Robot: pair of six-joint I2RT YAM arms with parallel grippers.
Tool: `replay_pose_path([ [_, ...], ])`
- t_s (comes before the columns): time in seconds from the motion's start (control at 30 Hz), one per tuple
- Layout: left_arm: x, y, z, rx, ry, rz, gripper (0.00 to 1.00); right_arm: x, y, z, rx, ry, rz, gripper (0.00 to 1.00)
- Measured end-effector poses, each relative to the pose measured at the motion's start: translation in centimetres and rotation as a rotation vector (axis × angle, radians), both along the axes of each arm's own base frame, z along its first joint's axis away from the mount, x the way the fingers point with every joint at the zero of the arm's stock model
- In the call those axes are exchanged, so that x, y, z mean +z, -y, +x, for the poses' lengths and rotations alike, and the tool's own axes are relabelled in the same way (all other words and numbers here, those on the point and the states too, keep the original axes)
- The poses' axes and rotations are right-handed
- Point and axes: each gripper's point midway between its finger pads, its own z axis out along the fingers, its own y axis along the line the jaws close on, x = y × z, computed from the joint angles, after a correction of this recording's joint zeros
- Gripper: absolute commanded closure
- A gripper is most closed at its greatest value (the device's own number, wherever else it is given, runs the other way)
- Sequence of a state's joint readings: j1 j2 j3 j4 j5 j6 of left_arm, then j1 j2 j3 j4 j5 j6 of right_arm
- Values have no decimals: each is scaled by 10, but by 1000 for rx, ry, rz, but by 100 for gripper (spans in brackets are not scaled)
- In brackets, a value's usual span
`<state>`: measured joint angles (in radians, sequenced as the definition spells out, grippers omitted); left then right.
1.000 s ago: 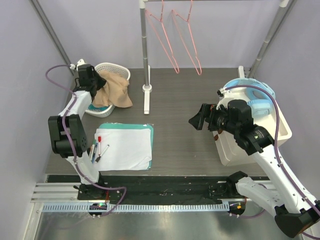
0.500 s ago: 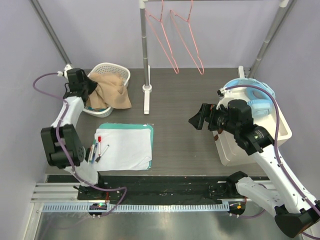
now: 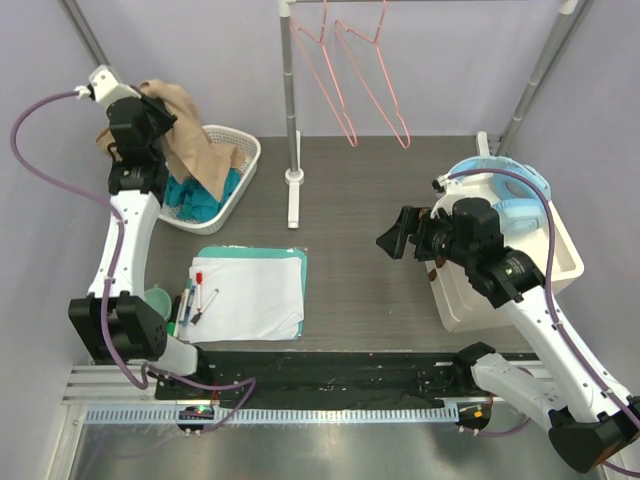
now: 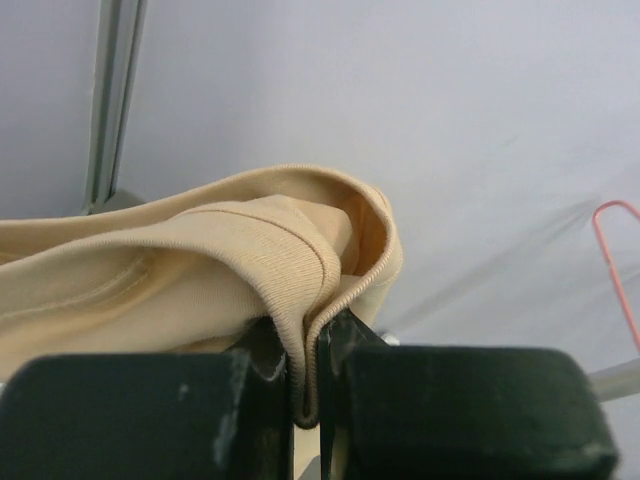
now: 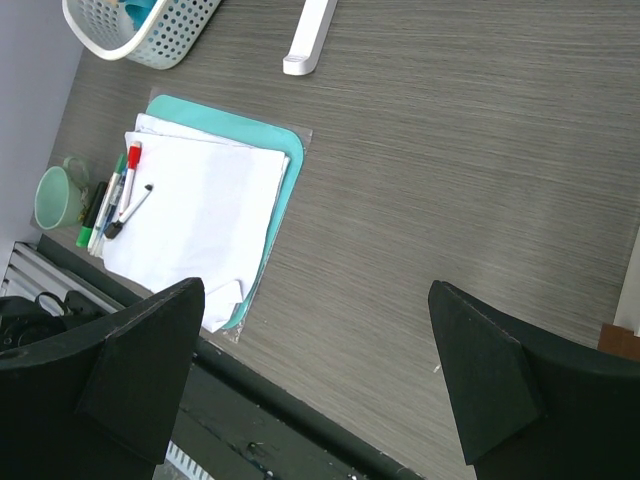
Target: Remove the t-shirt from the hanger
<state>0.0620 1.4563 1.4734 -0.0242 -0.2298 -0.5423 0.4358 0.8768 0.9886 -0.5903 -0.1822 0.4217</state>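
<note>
My left tool (image 4: 310, 405) is closed tight on the ribbed collar of the tan t-shirt (image 4: 190, 260). From the top camera I see that it holds the cloth high at the far left corner, above the white laundry basket (image 3: 247, 160), with the lower part of the shirt reaching down to the basket, while the two pink wire hangers (image 3: 350, 95) hang on the rail, well apart from the shirt. My right tool (image 5: 315, 300) is spread wide and hovers above the table (image 5: 450, 150), just beside the white bin (image 3: 458, 300).
</note>
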Motion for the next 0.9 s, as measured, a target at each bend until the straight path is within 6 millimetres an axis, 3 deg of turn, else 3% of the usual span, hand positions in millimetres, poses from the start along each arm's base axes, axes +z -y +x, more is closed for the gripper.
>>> replay_pose_path([
  [0.13,31,3,21,29,40,54,100,0,0,0,0,0,0,0],
  [0.23,30,5,40,59,20,112,100,0,0,0,1,1,-1,0],
  [0.37,5,19,53,25,-17,204,100,0,0,0,2,3,-3,0],
  [0.6,-72,34,61,-86,-130,379,100,-1,0,0,2,2,-4,0],
  [0.7,-81,35,64,-114,-152,463,100,-2,0,1,3,-2,-5,0],
  [0.9,-75,39,67,-130,-135,548,100,-5,-2,2,7,-14,-11,0],
])
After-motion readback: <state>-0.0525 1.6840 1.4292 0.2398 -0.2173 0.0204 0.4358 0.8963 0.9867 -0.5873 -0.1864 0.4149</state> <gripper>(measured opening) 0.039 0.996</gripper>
